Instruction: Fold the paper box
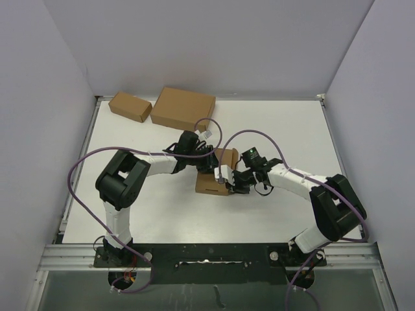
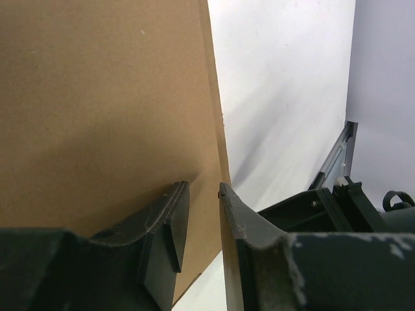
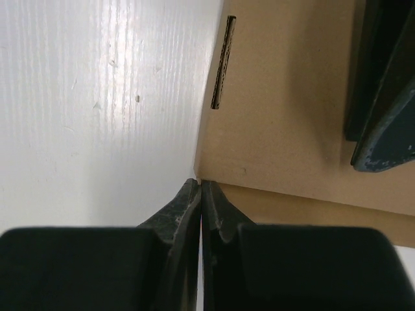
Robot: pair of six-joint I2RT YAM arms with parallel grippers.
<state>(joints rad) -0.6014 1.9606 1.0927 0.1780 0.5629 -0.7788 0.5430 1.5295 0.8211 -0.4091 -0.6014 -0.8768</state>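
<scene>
Both arms reach inward with bent elbows, wrists nearly meeting. The left arm [image 1: 155,166] has its jaws narrowly parted, pinching a panel of the paper box [image 1: 209,185] between them. The right arm [image 1: 293,181] has its jaws almost closed.

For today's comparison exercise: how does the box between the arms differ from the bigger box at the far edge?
The paper box sits mid-table, open and only part-folded; the larger box lies closed at the far edge. The left gripper pinches a panel of the paper box; no gripper touches the larger box. From above, the paper box looks smaller than the larger box. Both are plain brown cardboard.
</scene>
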